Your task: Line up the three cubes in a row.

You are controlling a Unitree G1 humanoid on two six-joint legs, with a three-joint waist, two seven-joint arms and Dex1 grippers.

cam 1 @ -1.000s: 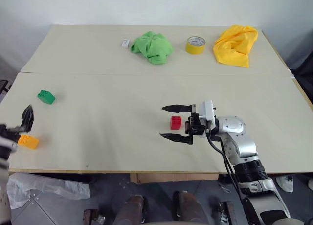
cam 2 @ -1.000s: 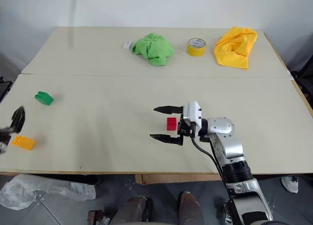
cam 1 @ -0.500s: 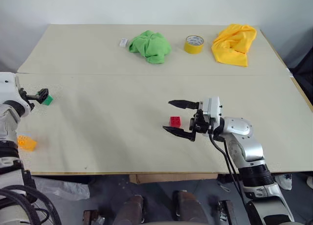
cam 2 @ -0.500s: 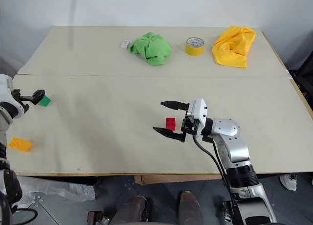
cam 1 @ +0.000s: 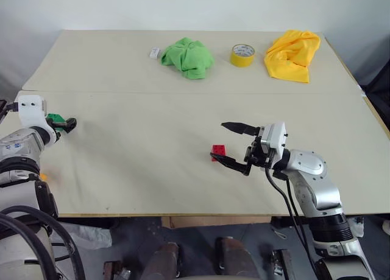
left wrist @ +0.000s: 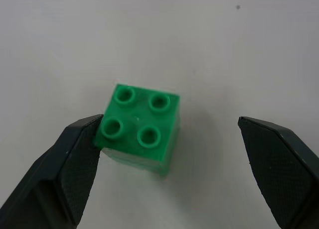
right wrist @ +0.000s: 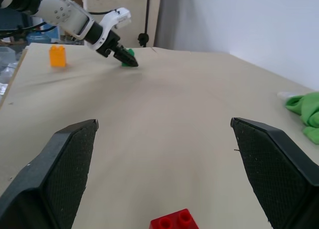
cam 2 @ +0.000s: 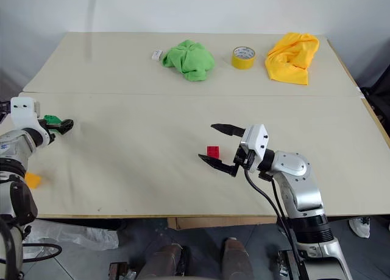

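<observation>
The green cube (left wrist: 139, 127) sits on the table (cam 1: 140, 140) at the far left. My left gripper (left wrist: 169, 123) is open around it, and one finger (left wrist: 75, 159) seems to touch its side. The red cube (cam 1: 218, 151) lies near the table's middle, between the tips of my open right gripper (cam 1: 220, 142), which points left and holds nothing. The orange-yellow cube (right wrist: 57, 56) stands near the front left edge, partly hidden behind my left arm in the head views.
Along the far side lie a crumpled green cloth (cam 1: 189, 58), a yellow tape roll (cam 1: 242, 55), a yellow cloth (cam 1: 291, 53) and a small white object (cam 1: 155, 52). A seam runs across the table behind the cubes.
My left arm came down from beside the orange-yellow cube and reached forward; its open fingers now straddle the green cube. The right gripper drew back to the right, leaving the red cube at its fingertips.
</observation>
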